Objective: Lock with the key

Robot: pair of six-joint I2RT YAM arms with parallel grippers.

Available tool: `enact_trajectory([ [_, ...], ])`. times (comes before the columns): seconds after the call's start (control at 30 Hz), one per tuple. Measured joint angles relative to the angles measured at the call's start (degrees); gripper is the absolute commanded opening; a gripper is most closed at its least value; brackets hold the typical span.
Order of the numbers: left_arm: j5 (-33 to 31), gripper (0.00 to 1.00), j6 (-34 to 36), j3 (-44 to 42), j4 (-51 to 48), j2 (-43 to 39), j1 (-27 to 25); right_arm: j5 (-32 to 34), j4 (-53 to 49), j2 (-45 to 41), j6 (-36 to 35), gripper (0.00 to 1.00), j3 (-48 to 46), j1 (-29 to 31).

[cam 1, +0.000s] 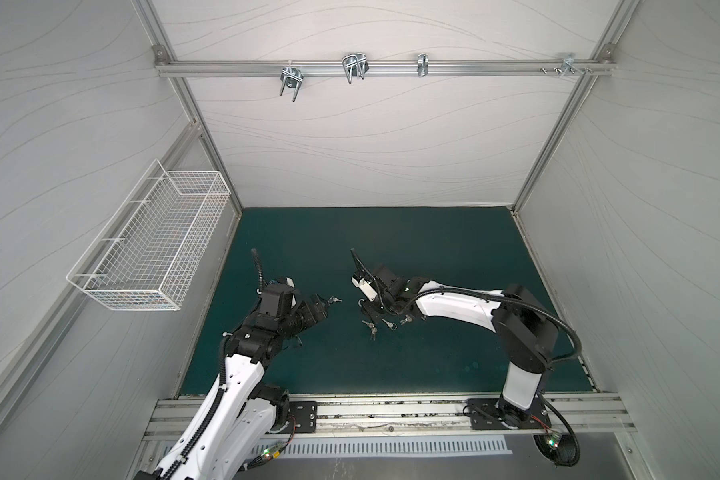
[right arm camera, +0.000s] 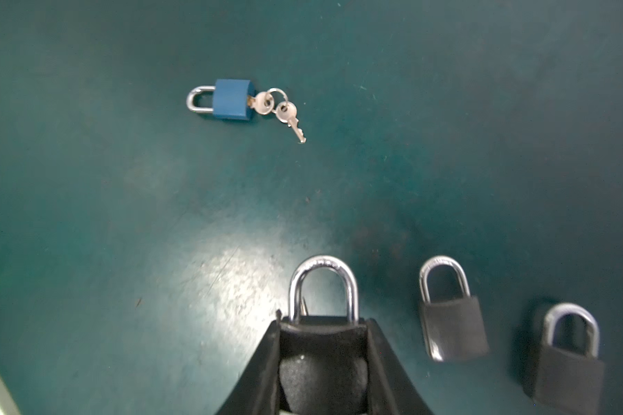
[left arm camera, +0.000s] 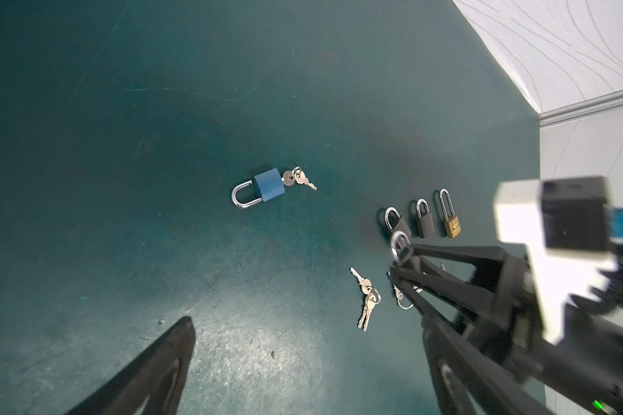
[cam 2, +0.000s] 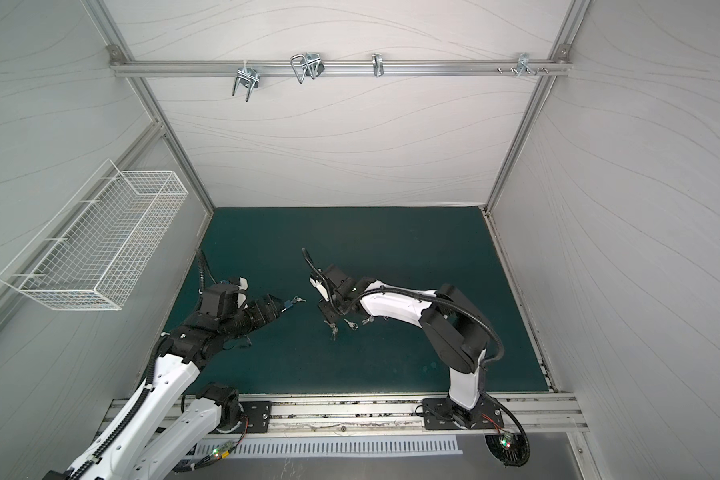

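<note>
Nearest to the right wrist camera, at the bottom middle of its frame, the right end effector (right arm camera: 322, 325) is clamped on a black padlock (right arm camera: 321, 264). The body of this padlock sits between the two fingers, and its silver loop stands out past the tips. To the right in the same frame, two other padlocks (right arm camera: 452, 328), both black, lie flat on the green desk (right arm camera: 446, 143).

The blue padlock (right arm camera: 231, 99) lies in the upper left part of that frame, well apart from the right end effector. A key (right arm camera: 263, 102) is in its bottom end, and a second key (right arm camera: 292, 120) hangs on the same ring.

In the left wrist view the left end effector (left arm camera: 306, 323) has its fingers wide apart and holds nothing. The blue padlock lies ahead of it near the middle of the frame, not touching it. In a top view the same padlock (cam 2: 288, 307) lies just beside the tips of the left end effector. Loose keys (left arm camera: 365, 298) lie on the desk near the right end effector.
</note>
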Motion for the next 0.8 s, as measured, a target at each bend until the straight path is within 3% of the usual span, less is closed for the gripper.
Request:
enact_trajectory([
  [0.37,1.84,0.98,-0.92,-0.02,1.03,1.60,0.26,0.09,-4.81,8.46,0.44,0.01,7.21,-0.74],
  [0.8,2.78,0.98,-1.03,0.02,2.12,6.05,0.28,1.64,-7.74,12.87,-0.04,0.17,12.15,-0.76],
])
